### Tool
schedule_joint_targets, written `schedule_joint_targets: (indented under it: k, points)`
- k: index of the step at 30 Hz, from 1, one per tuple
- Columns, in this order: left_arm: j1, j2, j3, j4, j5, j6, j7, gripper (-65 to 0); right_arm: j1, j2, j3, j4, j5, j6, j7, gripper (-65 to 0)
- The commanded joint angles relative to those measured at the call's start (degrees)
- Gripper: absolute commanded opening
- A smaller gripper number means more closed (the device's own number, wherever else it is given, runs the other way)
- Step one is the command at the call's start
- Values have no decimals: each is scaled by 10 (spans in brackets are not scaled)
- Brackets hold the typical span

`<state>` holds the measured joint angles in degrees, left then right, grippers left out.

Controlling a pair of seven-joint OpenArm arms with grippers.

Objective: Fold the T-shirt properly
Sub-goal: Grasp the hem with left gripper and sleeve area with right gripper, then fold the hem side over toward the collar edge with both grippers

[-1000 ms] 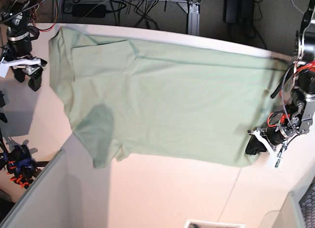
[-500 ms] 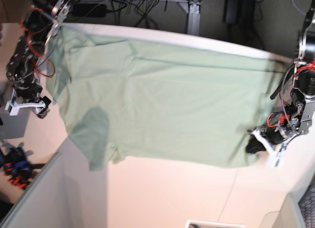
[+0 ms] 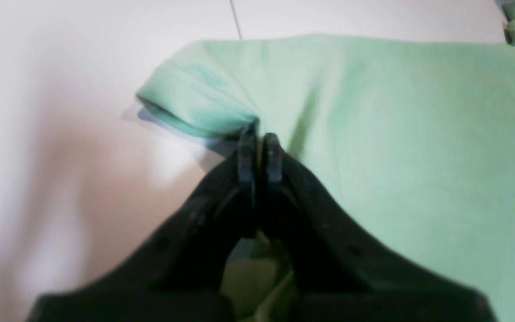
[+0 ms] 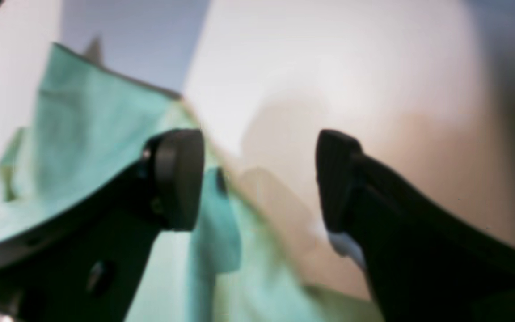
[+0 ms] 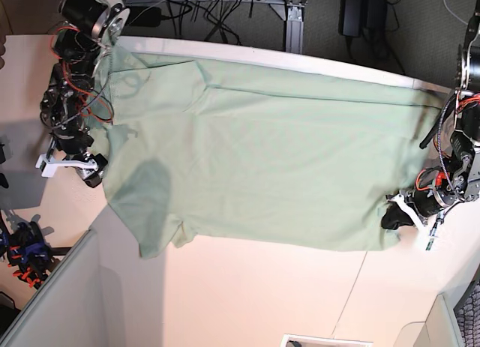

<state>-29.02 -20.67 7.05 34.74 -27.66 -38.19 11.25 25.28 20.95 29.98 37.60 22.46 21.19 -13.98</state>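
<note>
The T-shirt [image 5: 255,152], pale mint green, lies spread nearly flat across a white table [image 5: 247,294], its length running from the base view's left edge to its right. One short sleeve [image 5: 146,212] points toward the table's near edge at lower left, where a darker shadow patch falls on the cloth. The far hem line follows the table's rear edge, beyond which a tangle of black cables [image 5: 225,2] is visible.

Left arm (base view, right side): the left gripper [image 3: 259,150] sits at the shirt's lower right corner with its two black fingers pressed together. In the left wrist view the fingertips [image 3: 246,154] pinch a rolled fold of green cloth at the shirt's edge; the fabric bunches to the left of the tips and lies smooth to their right. More cloth shows between the finger bases. In the base view this gripper [image 5: 395,216] touches the corner of the fabric, low against the table.

Right arm (base view, left side): the right gripper [image 5: 75,167] is beside the shirt's left edge, near the collar end. The right wrist view, which is blurred, shows its jaws spread wide with nothing between them; one finger [image 4: 179,176] is over green cloth, the other [image 4: 338,179] over bare table. Whether either pad touches the fabric cannot be told.

A grey partition [image 5: 60,302] borders the lower left corner.
</note>
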Motion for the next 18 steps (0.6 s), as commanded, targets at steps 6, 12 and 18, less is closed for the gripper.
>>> schedule_joint_targets:
  k: [6, 12, 18]
  points:
    - [-15, -6, -2, 8, -8, -11, 7, -650, 26, -40, -1, 3, -11, 1, -27, -253]
    - [-15, -6, -2, 8, -9, -11, 6, -650, 48, -59, -6, 3, -40, 5, -32, -253]
    - [-14, -6, -2, 8, -22, -11, 6, -650, 47, -51, -35, 4, -75, 7, -37, -256]
